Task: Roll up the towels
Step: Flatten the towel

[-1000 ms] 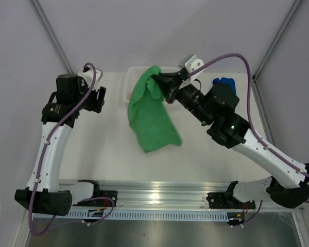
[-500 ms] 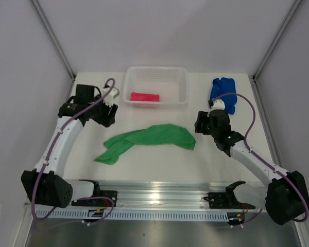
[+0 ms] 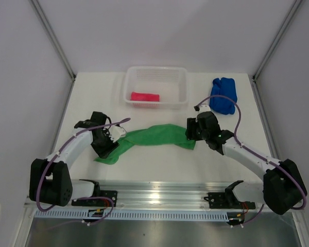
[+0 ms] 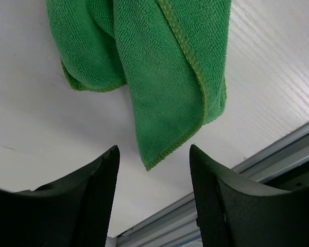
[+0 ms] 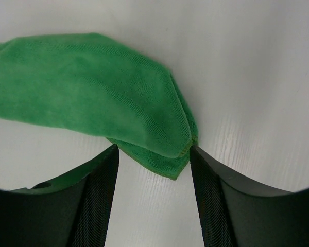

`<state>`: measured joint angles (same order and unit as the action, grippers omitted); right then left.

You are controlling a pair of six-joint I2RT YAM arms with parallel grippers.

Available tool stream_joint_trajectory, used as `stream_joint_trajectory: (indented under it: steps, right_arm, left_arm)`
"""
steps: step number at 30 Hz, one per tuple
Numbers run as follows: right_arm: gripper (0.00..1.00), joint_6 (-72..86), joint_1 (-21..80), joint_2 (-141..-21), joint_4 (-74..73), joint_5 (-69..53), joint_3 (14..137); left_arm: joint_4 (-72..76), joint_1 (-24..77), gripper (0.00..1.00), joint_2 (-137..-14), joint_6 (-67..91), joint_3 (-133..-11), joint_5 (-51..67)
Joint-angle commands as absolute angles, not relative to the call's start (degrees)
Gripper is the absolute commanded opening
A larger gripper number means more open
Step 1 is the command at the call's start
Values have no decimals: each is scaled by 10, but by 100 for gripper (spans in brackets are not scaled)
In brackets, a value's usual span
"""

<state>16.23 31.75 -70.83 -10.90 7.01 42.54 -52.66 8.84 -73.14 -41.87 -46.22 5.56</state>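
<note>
Green microfibre towel (image 3: 152,136), soft looped weave with a stitched hem, lies bunched in a long strip mid white surface (image 3: 144,167). Left fingers (image 4: 95,195), black textured plastic, spread apart over its near-left corner, grasping nothing. Right fingers (image 5: 95,200) also released, straddling the folded right end. White plastic mesh basket (image 3: 157,69) holds a rolled bright pink towel (image 3: 144,96). Royal blue towel (image 3: 224,95) crumpled at far right. Pale walls (image 3: 144,31) around.

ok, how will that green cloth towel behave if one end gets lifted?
Probably floppy: the green cloth towel lies in soft folds, so a lifted end should drape. Likely light: thin at its stitched hem. Textured pile looks grippy, unlikely to slip.
</note>
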Motion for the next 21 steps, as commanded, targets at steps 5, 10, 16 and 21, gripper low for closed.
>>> stream_joint_trajectory:
  steps: [5, 10, 16, 21]
  right_arm:
    - [61, 224, 287, -742, -84, 19, 391]
    - [61, 223, 273, -764, -42, -25, 365]
    - [61, 261, 251, -787, 28, -59, 343]
    - [56, 265, 236, -793, 45, -56, 352]
  left_arm:
    - [-470, 89, 58, -764, -459, -416, 34]
    - [-427, 89, 55, -802, -444, -403, 11]
    - [-418, 87, 28, -814, -427, -407, 19]
    - [-428, 86, 1, -796, -421, -406, 27]
